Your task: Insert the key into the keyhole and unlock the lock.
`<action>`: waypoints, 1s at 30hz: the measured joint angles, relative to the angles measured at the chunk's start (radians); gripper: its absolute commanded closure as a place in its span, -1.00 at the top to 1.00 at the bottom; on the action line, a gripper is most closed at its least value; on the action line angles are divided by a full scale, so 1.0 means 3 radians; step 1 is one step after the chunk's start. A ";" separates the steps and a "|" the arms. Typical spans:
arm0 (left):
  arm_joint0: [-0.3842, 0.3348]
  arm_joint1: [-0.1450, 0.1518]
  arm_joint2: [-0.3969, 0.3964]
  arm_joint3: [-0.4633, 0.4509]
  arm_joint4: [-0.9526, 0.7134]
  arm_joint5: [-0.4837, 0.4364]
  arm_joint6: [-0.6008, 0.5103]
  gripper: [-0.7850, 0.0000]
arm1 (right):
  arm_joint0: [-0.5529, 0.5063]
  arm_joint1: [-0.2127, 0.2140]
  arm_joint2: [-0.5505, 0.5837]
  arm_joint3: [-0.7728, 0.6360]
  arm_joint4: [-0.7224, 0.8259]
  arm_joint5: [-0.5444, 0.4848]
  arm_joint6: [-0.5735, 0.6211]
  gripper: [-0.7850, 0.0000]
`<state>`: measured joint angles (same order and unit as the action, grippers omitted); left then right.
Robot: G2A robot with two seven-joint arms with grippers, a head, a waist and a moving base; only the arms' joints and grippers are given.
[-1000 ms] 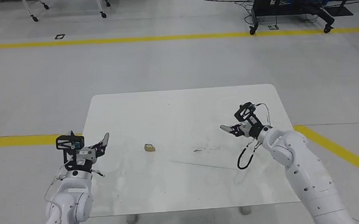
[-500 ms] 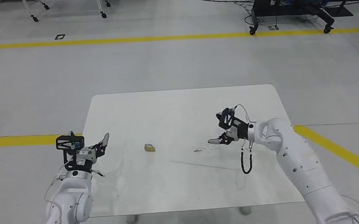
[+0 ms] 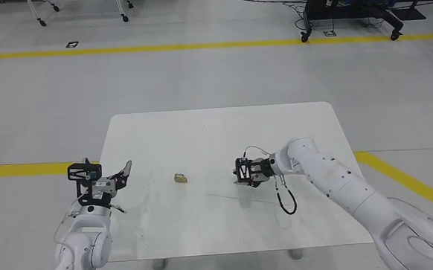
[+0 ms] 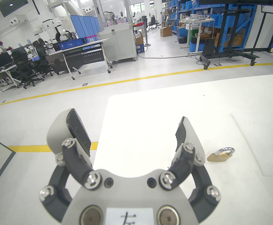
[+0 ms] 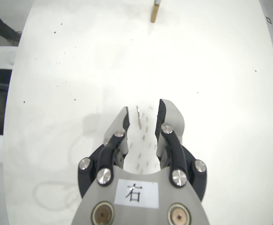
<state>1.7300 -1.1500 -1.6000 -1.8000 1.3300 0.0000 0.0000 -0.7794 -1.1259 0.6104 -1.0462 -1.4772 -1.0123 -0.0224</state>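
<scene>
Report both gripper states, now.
Left gripper: open, empty.
Right gripper: open, straddling the key, not clamped on it.

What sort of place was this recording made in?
Probably a robotics lab or factory workshop: painted yellow floor lines, blue metal storage racks and black wheeled office chairs stand around the work area.

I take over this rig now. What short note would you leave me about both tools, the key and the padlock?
Left tool: open, empty, at the table's left edge.
Right tool: open, low over the table, fingers either side of the key, not gripping it.
Padlock: lying on the table between the two tools, untouched.
Done: nothing yet. Left: grip the key, insert it, turn to unlock.
</scene>
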 measured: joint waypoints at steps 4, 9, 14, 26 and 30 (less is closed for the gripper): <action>0.0000 0.0000 0.0000 0.0000 0.0000 0.0000 0.0000 1.00 | 0.0171 0.0014 -0.0318 0.0148 0.0010 0.0000 -0.0293 -0.66; 0.0000 0.0000 0.0000 0.0000 0.0000 0.0000 0.0000 1.00 | 0.0370 -0.0003 -0.0678 0.0320 0.0103 0.0000 -0.0460 -0.33; 0.0000 0.0000 0.0000 0.0000 0.0000 0.0000 0.0000 1.00 | 0.0499 -0.0070 -0.0852 0.0450 0.0259 0.0000 -0.0404 -0.36; 0.0000 0.0000 0.0000 0.0000 0.0000 0.0000 0.0000 1.00 | 0.0604 -0.0173 -0.0919 0.0606 0.0228 0.0000 -0.0518 -0.62; 0.0000 0.0000 0.0000 0.0000 0.0000 0.0000 0.0000 1.00 | 0.0621 -0.0232 -0.0954 0.0653 0.0255 0.0000 -0.0418 -0.73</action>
<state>1.7300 -1.1500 -1.6000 -1.8000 1.3300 0.0000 0.0000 -0.5930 -1.1954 0.3243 -0.8503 -1.4007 -1.0123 -0.1479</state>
